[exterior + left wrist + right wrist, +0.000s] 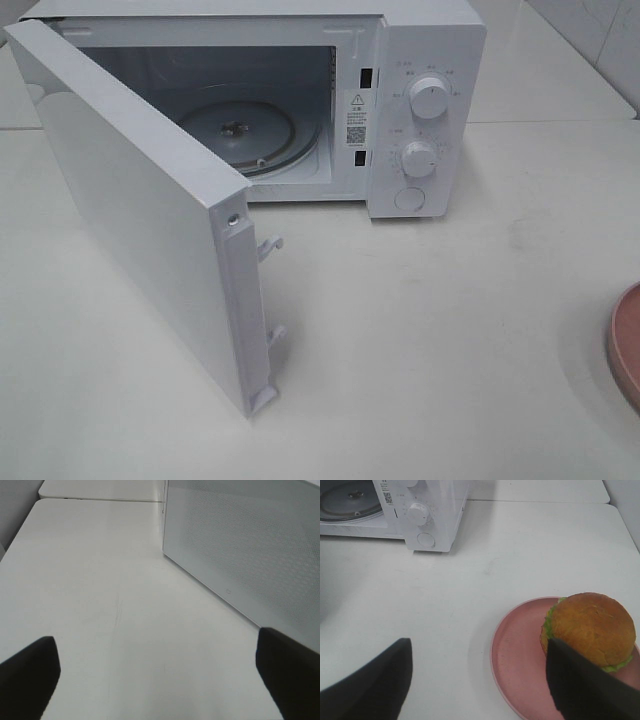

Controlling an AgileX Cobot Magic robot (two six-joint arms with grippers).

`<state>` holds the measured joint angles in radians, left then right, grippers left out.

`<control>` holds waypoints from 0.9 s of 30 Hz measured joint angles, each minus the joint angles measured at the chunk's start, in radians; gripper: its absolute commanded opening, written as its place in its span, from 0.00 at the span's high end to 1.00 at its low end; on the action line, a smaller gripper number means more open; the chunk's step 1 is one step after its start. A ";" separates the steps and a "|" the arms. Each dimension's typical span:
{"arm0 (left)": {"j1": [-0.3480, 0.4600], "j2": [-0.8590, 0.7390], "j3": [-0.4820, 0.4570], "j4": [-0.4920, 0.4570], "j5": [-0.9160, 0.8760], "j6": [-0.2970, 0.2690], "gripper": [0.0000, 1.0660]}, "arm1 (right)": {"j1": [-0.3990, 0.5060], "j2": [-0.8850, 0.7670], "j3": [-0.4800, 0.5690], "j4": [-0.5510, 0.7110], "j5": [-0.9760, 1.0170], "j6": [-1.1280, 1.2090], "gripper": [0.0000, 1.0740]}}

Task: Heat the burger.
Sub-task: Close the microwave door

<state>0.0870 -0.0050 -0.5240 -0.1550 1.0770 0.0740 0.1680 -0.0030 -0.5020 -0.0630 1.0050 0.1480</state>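
White table (pixel 450 330) carrying a white microwave (pixel 420 100), door open, and a pink plate (pixel 628 345) at its right edge.

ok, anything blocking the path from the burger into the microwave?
Nothing visible. The microwave door is swung wide open and only the bare glass turntable shows inside. The burger sits on the pink plate, with bare table between it and the oven front.
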 measured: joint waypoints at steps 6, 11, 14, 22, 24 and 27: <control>0.000 0.000 0.000 0.001 0.000 0.000 0.06 | 0.000 0.000 0.000 0.000 0.000 0.000 0.32; 0.000 0.000 0.000 0.002 0.000 0.000 0.06 | 0.000 0.000 0.000 0.000 0.000 0.000 0.32; 0.000 0.000 0.000 0.002 0.000 0.000 0.06 | 0.000 0.000 0.000 0.000 0.000 0.000 0.32; 0.000 0.000 0.000 0.002 0.000 0.000 0.06 | 0.000 0.000 0.000 0.000 0.000 0.000 0.32; 0.000 0.000 0.000 0.002 0.000 0.000 0.06 | 0.000 0.000 0.000 0.000 0.000 0.000 0.32; 0.000 0.000 0.000 0.002 0.000 0.000 0.06 | 0.000 0.000 0.000 0.000 0.000 0.000 0.32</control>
<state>0.0870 -0.0050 -0.5240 -0.1530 1.0770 0.0740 0.1680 -0.0030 -0.5020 -0.0630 1.0050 0.1480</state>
